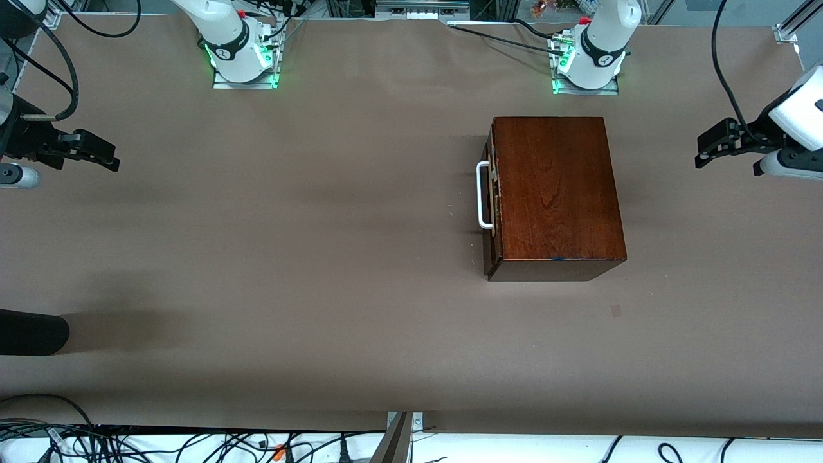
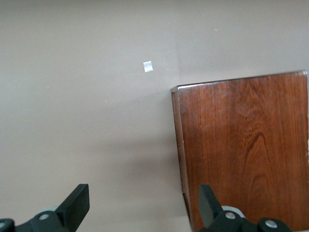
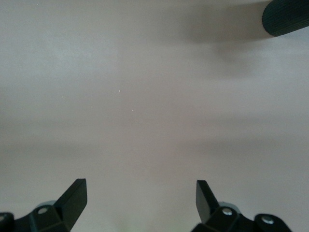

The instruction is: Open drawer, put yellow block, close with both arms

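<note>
The dark wooden box point(image 1: 556, 190) stands on the table near the left arm's base. Its drawer point(image 1: 491, 247) is pushed in, and the white bar handle point(image 1: 482, 196) faces the right arm's end of the table. The box top also shows in the left wrist view point(image 2: 246, 150). The yellow block is not in view. My left gripper point(image 1: 710, 146) hangs open and empty over the table at the left arm's end, beside the box point(image 2: 142, 205). My right gripper point(image 1: 99, 153) hangs open and empty over bare table at the right arm's end point(image 3: 140, 198).
A black cylinder point(image 1: 32, 331) pokes in at the table's edge at the right arm's end, nearer the front camera; it also shows in the right wrist view point(image 3: 287, 17). A small tape mark point(image 1: 616, 310) lies nearer the front camera than the box.
</note>
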You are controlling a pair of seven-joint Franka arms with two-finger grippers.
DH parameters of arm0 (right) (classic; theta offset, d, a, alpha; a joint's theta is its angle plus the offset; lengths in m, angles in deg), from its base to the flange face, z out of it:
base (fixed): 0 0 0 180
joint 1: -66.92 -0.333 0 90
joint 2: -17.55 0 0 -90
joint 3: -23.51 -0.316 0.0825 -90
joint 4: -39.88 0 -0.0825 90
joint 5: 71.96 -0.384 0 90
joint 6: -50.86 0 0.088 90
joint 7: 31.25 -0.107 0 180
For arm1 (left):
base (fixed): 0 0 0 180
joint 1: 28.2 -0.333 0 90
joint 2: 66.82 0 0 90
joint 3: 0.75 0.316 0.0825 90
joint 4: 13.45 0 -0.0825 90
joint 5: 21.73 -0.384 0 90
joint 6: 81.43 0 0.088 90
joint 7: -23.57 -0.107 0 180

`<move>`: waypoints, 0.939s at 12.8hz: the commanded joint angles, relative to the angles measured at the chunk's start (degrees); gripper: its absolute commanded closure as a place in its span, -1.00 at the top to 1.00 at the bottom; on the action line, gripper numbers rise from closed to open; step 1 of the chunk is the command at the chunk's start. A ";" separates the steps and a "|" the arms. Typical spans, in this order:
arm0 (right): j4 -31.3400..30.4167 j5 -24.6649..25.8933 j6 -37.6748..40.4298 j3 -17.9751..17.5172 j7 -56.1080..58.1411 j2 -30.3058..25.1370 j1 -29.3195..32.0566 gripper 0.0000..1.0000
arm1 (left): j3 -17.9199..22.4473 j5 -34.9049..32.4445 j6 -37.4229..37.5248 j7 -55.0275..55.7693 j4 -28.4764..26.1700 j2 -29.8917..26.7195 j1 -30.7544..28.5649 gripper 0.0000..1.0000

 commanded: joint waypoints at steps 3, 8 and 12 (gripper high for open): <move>-0.77 0.01 -0.73 -0.55 0.54 -0.76 0.64 1.00 | -0.12 -0.07 1.20 -0.01 -0.41 -0.55 -0.10 1.00; -0.77 0.01 -0.81 -0.64 0.54 -0.67 0.64 1.00 | -0.03 -0.16 1.74 -1.86 -0.06 0.15 -0.45 1.00; -0.77 0.01 -0.81 -0.64 0.54 -0.76 0.64 1.00 | -0.38 -0.25 2.97 -1.69 0.73 0.77 -0.28 1.00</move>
